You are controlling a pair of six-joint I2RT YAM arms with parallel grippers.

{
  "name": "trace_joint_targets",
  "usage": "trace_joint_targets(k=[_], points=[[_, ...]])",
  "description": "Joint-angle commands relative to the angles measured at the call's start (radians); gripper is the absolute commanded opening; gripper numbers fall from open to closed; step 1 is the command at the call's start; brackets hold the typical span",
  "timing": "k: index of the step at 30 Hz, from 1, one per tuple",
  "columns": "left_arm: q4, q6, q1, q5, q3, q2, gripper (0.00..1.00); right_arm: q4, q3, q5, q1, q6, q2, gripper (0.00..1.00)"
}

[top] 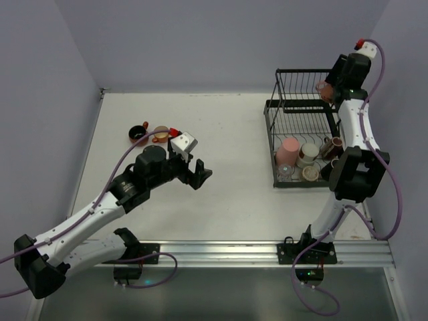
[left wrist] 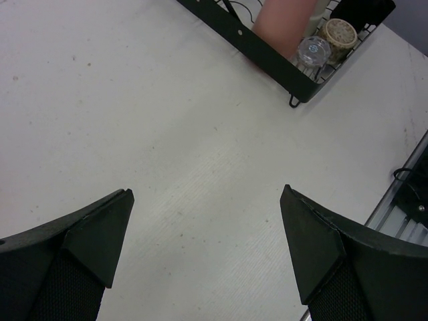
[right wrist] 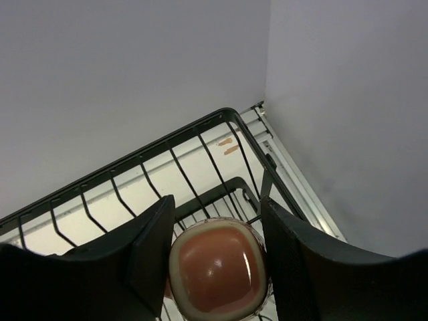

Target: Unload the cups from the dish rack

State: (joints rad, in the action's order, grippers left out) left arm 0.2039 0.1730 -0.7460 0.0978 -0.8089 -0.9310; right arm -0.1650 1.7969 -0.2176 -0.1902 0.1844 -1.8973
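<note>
The black wire dish rack point(top: 271, 144) stands at the right of the table. Its lower tray holds a pink cup point(top: 289, 152), a cream cup point(top: 309, 154), a brown mug point(top: 332, 146) and others. My right gripper point(top: 328, 90) is over the upper basket, shut on a reddish-brown cup with a cream rim point(right wrist: 217, 267); the fingers press both its sides above the rack wires point(right wrist: 167, 140). My left gripper point(top: 199, 172) is open and empty above bare table left of the rack point(left wrist: 267, 53). A dark cup point(top: 138, 132) and an orange cup point(top: 160, 134) sit on the table at far left.
A clear glass point(left wrist: 313, 48) and a cream cup point(left wrist: 338, 31) sit in the rack's near corner beside the pink cup point(left wrist: 284, 27). Walls close the left, back and right. A metal rail point(top: 267, 251) runs along the near edge.
</note>
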Motion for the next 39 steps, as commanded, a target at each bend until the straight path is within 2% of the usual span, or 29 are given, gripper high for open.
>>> trace_joint_targets(k=[1,11,15,20,27,39], points=[[-0.041,0.025,0.007,0.043,-0.026,-0.018,1.0,0.025,0.004,0.053,0.003,0.09,0.096,0.04],[-0.13,0.137,0.008,0.103,-0.142,-0.1,1.0,0.068,-0.024,0.17,0.002,0.322,0.162,0.03],[-0.223,0.21,0.007,0.172,-0.213,-0.192,1.0,0.096,-0.079,0.21,0.003,0.4,0.165,0.01],[-0.337,0.284,0.007,0.192,-0.306,-0.333,1.0,0.123,-0.119,0.261,-0.003,0.446,0.172,0.0],[-0.437,0.344,0.002,0.258,-0.498,-0.561,1.0,0.159,-0.166,0.379,-0.048,0.637,0.191,0.0],[-0.437,0.333,0.0,0.276,-0.89,-0.874,1.0,0.344,-0.292,0.534,-0.092,0.901,0.234,0.0]])
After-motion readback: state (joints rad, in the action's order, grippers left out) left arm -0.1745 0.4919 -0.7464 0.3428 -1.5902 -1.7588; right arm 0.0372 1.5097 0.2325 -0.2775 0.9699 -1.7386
